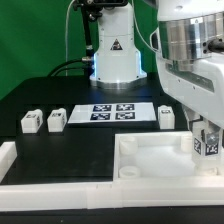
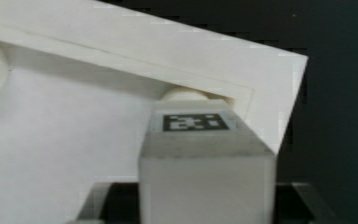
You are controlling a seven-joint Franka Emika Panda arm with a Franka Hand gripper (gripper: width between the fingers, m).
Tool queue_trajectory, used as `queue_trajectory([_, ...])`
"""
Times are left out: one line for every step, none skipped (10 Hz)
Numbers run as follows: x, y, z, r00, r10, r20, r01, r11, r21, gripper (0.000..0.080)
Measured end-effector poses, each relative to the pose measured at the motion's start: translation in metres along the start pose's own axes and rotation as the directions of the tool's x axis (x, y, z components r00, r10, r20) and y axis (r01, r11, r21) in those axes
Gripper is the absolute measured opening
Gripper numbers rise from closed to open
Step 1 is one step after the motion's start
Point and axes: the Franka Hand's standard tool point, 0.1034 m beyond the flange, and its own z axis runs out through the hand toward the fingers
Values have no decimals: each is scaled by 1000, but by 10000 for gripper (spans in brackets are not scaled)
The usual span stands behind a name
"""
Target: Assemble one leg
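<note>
- Nearest, a white rail (image 1: 60,190) runs along the front of the bench (image 1: 70,98), with the big white tray (image 1: 150,165) just behind it.
- Over the tray's corner on the exterior view's right, the fingers (image 1: 198,135) are clenched on the leg (image 1: 205,147), which is upright with its tag facing out. I cannot tell whether it touches the tray.
- In the wrist view, the leg's tip sits right beside a round pale spot (image 2: 194,96) in that corner, probably the socket.
- The step in hand looks like seating the leg in the corner.
- The next move calls for opening the fingers, then backing them away from the leg.
- Farther back lie three spare legs (image 1: 56,119), two at the exterior view's left and one at its right, with the marker board (image 1: 112,111) between them.
- Farthest stands the arm's base (image 1: 115,55).
</note>
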Motion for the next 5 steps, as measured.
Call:
queue_trajectory([-1, 0, 1, 999, -38, 2, 38, 999, 0, 294])
queue_trajectory([-4, 0, 2, 997, -80, -1, 80, 997, -3, 493])
queue_trajectory([-16, 0, 5, 973, -232, -3, 232, 973, -8, 615])
queue_trajectory([-22, 0, 6, 907, -422, 0, 422, 906, -10, 639])
queue_trajectory([-24, 1, 7, 824, -566, 5, 566, 824, -10, 639])
